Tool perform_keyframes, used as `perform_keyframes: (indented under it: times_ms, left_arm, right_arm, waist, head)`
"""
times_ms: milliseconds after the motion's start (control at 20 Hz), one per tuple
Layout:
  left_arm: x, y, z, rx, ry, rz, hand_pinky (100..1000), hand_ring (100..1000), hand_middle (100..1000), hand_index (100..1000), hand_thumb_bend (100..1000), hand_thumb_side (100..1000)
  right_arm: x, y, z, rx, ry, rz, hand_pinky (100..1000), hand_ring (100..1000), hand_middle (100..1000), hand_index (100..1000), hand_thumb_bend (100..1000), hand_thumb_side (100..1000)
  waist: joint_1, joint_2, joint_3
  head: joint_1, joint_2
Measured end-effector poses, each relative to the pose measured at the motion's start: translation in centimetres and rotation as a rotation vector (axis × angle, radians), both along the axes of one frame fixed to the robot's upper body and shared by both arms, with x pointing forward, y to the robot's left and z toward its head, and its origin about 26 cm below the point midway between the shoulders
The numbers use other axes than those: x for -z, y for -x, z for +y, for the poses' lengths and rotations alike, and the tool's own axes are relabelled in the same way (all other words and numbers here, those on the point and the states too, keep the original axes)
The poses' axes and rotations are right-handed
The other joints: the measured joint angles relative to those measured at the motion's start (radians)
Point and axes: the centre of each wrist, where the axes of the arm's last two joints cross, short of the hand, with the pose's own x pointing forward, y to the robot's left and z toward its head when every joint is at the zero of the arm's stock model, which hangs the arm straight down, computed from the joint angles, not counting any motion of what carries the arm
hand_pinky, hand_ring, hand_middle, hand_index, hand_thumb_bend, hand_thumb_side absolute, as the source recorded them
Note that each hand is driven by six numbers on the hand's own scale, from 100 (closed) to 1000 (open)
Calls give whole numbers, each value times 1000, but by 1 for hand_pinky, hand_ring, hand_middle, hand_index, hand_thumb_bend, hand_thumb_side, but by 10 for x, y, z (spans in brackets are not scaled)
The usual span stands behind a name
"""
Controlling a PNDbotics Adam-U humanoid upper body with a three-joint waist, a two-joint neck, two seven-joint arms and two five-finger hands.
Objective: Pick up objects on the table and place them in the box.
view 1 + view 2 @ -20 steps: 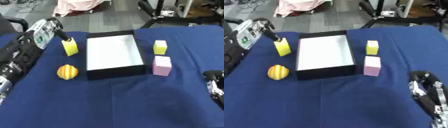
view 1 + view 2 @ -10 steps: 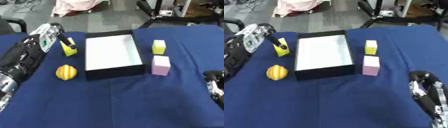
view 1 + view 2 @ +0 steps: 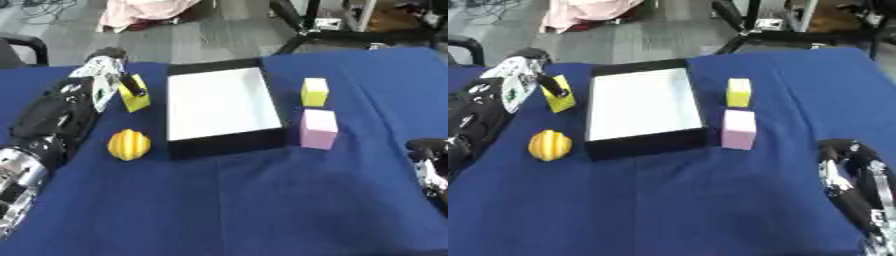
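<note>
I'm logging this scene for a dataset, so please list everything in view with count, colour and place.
Box: one, black walls, white inside, table centre, nothing in it.
Yellow block: one, left of the box, at the left hand's fingers.
Yellow-orange ribbed toy croissant: one, near left of the box.
Second yellow block: one, right of the box.
Pink block: one, right of the box, nearer than the yellow one.
Table: one, blue cloth.
Left hand: black and silver, on the left yellow block.
Right hand: black, lower right corner, idle.
</note>
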Motion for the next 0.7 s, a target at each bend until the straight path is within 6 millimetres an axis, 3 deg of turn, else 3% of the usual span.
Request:
perform_keyframes:
  times_ms: [550, 600, 700]
  left_arm:
    - [13, 2, 1, -28, -76, 45, 844, 775, 795, 889, 436, 242]
    - [14, 3, 2, -33, -86, 46, 837, 761, 779, 881, 427, 240]
    - [13, 3, 3, -37, -102, 54, 796, 658, 639, 794, 397, 237]
  right_arm:
    - [-1, -1, 1, -3, -4, -4, 735, 741, 636, 632, 100, 488]
    - [-1, -1, 1, -3, -5, -4, 735, 741, 636, 632, 100, 488]
    - [-1, -1, 1, -3, -7, -4, 735, 741, 636, 632, 100, 488]
  waist:
    - [-6, 5, -4]
    - [-6, 5, -4]
    - [-6, 5, -4]
  head:
    - [0, 0]
    - [0, 0]
    - [-1, 0]
